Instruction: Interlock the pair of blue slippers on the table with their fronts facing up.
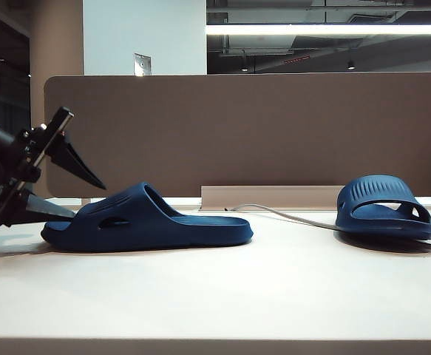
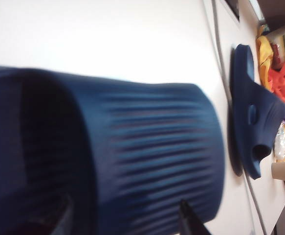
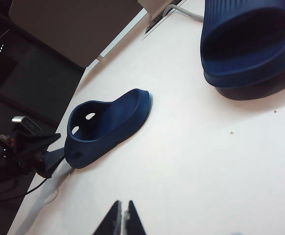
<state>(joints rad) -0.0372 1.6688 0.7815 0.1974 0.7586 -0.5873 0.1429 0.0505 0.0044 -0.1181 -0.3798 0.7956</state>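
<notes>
Slippers (image 1: 147, 222) (image 1: 384, 209) well apart on tabletop (image 1: 215, 296), nothing interlocked: left claw (image 1: 52, 188) spread at one's toe (right claw (image 3: 122, 218) pressed together).

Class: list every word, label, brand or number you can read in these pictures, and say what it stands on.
None can be read.
Slippers: ribs and holes only, no brand showing.
Coloured packets beyond the table: print too blurred.
Wall plate: no legible text.
</notes>
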